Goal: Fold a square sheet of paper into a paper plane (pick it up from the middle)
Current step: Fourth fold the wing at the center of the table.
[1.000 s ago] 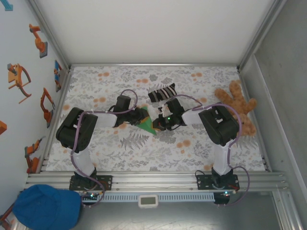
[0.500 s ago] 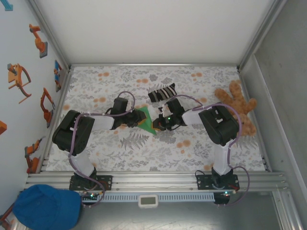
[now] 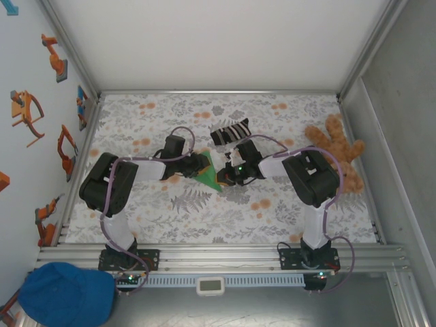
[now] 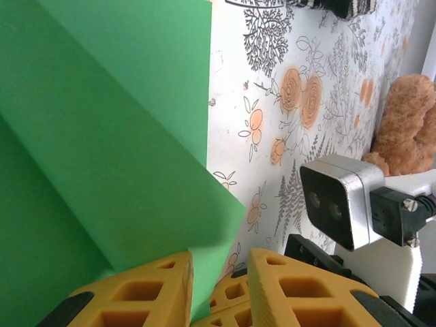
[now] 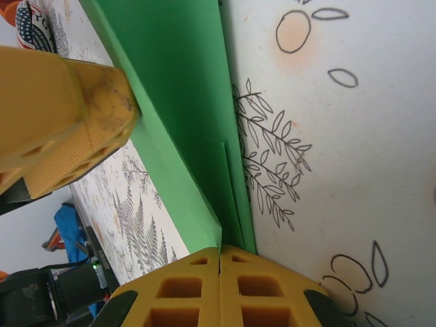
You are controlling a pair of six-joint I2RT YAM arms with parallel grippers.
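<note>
The green sheet of paper (image 3: pixel 210 176) lies folded into a pointed wedge at the middle of the table, between both grippers. My right gripper (image 3: pixel 224 176) is shut on its layered folded edge (image 5: pixel 178 88), fingertips (image 5: pixel 238 262) pressed together. From the left, my left gripper (image 3: pixel 197 165) reaches the paper with its jaws a little apart. One loose green flap (image 4: pixel 102 136) runs down between its yellow fingers (image 4: pixel 163 286) and rests against the left one. One left finger (image 5: pixel 68 116) touches the paper's far side in the right wrist view.
A striped sock (image 3: pixel 230 131) lies just behind the grippers. A brown teddy bear (image 3: pixel 340 158) sits at the table's right edge. The floral tablecloth (image 3: pixel 204 214) covers the table, and a blue cap (image 3: pixel 65 294) lies off its near left corner.
The left arm's elbow swung slightly out and came back. Both grippers and the green paper stay where they were.
</note>
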